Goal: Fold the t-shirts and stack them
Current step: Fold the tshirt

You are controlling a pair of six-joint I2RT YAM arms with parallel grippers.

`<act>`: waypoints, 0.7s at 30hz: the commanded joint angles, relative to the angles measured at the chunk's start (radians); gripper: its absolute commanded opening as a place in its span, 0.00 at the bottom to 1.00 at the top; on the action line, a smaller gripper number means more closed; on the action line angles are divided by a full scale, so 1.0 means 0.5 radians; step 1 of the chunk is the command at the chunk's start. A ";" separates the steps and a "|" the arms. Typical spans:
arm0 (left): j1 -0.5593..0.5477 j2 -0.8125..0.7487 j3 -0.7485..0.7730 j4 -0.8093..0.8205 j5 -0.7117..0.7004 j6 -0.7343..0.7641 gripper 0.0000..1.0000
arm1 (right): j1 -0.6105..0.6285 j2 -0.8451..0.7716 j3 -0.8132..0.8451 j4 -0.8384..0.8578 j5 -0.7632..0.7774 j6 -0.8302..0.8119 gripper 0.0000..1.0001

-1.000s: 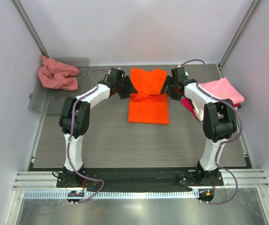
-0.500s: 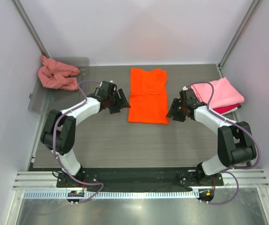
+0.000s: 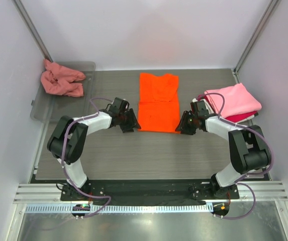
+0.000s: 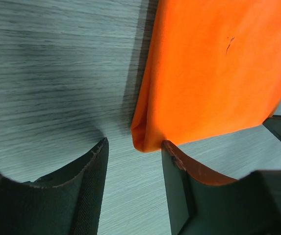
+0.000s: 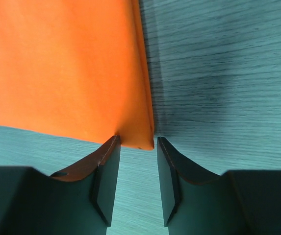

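The orange t-shirt (image 3: 158, 103) lies flat as a long folded strip in the middle of the table. My left gripper (image 3: 131, 123) is at its near left corner and my right gripper (image 3: 184, 124) is at its near right corner. In the left wrist view the jaws of my left gripper (image 4: 134, 145) stand open, with the orange t-shirt (image 4: 214, 73) corner just at their tips. My right gripper (image 5: 138, 141) is likewise open, the orange t-shirt (image 5: 62, 68) corner between its fingertips. A light pink t-shirt (image 3: 232, 99) lies folded on a crimson one (image 3: 243, 118) at the right.
A clear grey tray (image 3: 58, 108) stands at the back left with a crumpled salmon-pink t-shirt (image 3: 61, 80) at its far end. Frame posts rise at both back corners. Bare wood-grain table (image 3: 149, 150) lies between the shirt and the arm bases.
Both grippers have come from the shirt's far half down along its sides to the near corners. The orange shirt still lies as a long strip. Both pairs of jaws have narrowed.
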 commanded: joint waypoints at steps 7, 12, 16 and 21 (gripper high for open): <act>-0.009 -0.018 -0.117 0.163 0.069 -0.056 0.47 | 0.001 0.054 -0.057 0.108 -0.002 0.002 0.32; -0.012 0.056 -0.086 0.212 0.084 -0.087 0.37 | -0.002 0.060 -0.051 0.130 -0.014 0.008 0.18; -0.009 0.090 -0.098 0.310 0.124 -0.139 0.18 | 0.001 0.039 -0.045 0.124 -0.014 0.005 0.01; -0.012 0.044 -0.181 0.399 0.155 -0.151 0.00 | 0.001 -0.084 -0.069 0.066 -0.029 0.011 0.01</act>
